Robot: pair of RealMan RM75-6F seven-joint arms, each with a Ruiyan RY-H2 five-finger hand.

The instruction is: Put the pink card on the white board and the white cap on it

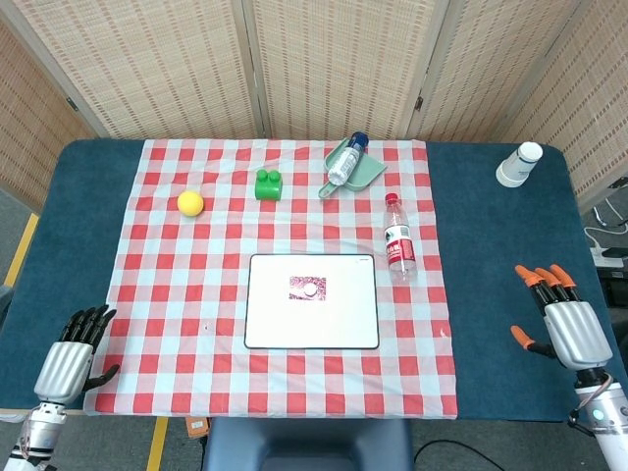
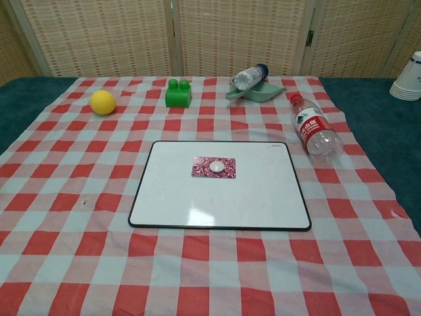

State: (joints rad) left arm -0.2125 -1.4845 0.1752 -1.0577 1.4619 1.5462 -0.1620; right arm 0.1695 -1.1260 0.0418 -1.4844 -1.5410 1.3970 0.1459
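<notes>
The pink card (image 1: pixel 307 287) (image 2: pixel 214 167) lies flat on the white board (image 1: pixel 334 324) (image 2: pixel 223 201), in its upper middle. The white cap (image 1: pixel 310 289) (image 2: pixel 216 167) sits on top of the card. My left hand (image 1: pixel 71 346) hovers over the blue table at the near left corner, fingers apart and holding nothing. At the near right edge my right hand (image 1: pixel 566 325), with orange fingertips, is also spread and empty. Neither hand appears in the chest view.
On the checked cloth lie a yellow ball (image 1: pixel 190 203), a green block (image 1: pixel 268 183), a red-labelled bottle (image 1: pixel 397 238) just right of the board, and a green dustpan (image 1: pixel 359 167) holding another bottle (image 1: pixel 344 161). Stacked paper cups (image 1: pixel 518 164) stand far right.
</notes>
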